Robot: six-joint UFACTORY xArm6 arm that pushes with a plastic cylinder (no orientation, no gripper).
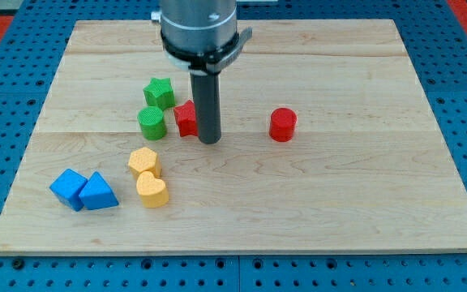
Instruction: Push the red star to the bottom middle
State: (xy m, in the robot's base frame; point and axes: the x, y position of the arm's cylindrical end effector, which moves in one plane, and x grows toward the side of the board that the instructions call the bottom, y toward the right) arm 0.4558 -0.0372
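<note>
My tip [208, 140]: lower end of the straight dark rod, resting on the board just above centre; a bare rod with nothing to spread or pinch.
Red star block [186, 118]: touching the rod's left side, partly hidden behind it, in the upper middle of the frame.
Green cylinder [152, 122]: just left of the star.
Green star-like block [159, 93]: above that cylinder.
Red cylinder [282, 125]: well right of my tip, alone.
Yellow hexagonal block [144, 161]: lower left of my tip.
Yellow heart block [152, 191]: touching beneath it.
Blue cube [69, 188] and blue triangular block [98, 193]: side by side, lower left.
Wooden board [339, 203]: pale planks on blue pegboard.
</note>
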